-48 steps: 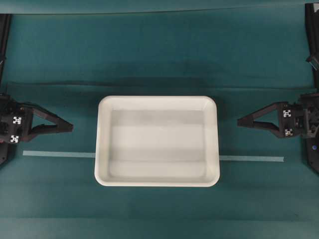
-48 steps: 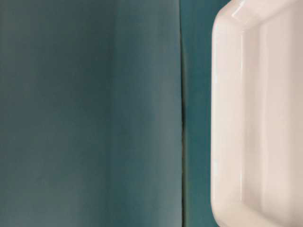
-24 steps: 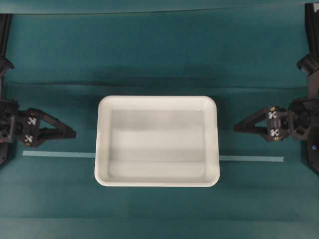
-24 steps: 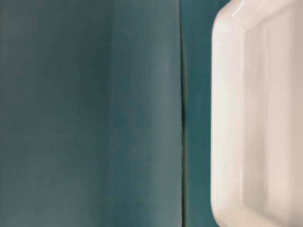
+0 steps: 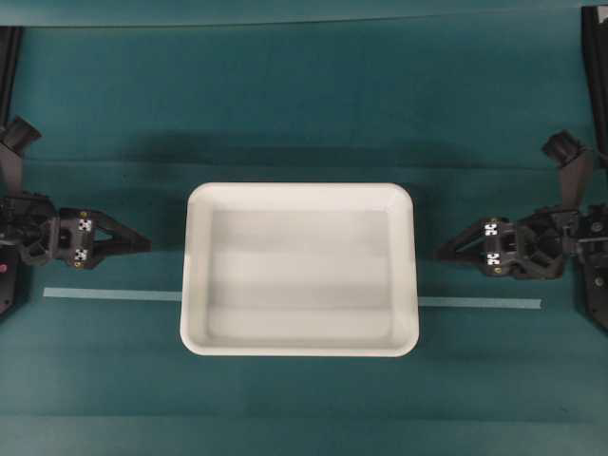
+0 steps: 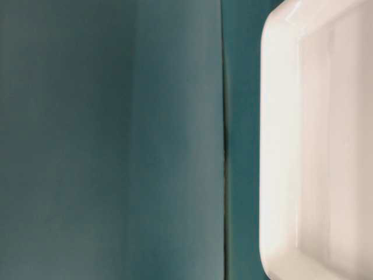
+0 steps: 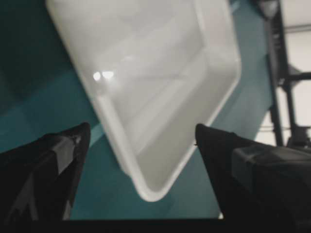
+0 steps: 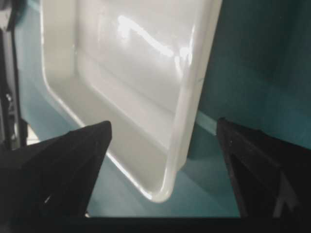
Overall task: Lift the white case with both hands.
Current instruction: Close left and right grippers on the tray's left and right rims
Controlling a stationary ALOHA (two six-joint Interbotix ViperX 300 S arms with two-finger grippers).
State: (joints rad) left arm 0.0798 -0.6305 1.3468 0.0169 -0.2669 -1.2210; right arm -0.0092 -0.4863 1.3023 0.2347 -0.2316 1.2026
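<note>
In the middle of the teal surface (image 5: 304,104), seen from overhead, the white case (image 5: 299,269) lies flat with its long sides running left to right. A pale strip of tape (image 5: 112,294) runs across the surface and passes under the case nearer its near side, showing again on the right. The left gripper (image 5: 142,244) sits to the left of the case, pointing at its left rim and apart from it. The right gripper (image 5: 443,255) sits to the right, pointing at the right rim, also apart. Neither touches the case, and from here their jaws look slim, one above the other.

In the table-level view only a part of the case (image 6: 317,140) shows at the right edge, resting on the surface (image 6: 111,140), where a dark seam (image 6: 224,146) runs beside it.

From the left wrist, the gripper (image 7: 141,133) has its jaws spread wide, with the case (image 7: 146,82) ahead, one rounded corner lying between them and nothing gripped.

From the right wrist, the gripper (image 8: 164,128) likewise has its jaws standing wide, a corner of the case (image 8: 126,82) between them, untouched.
</note>
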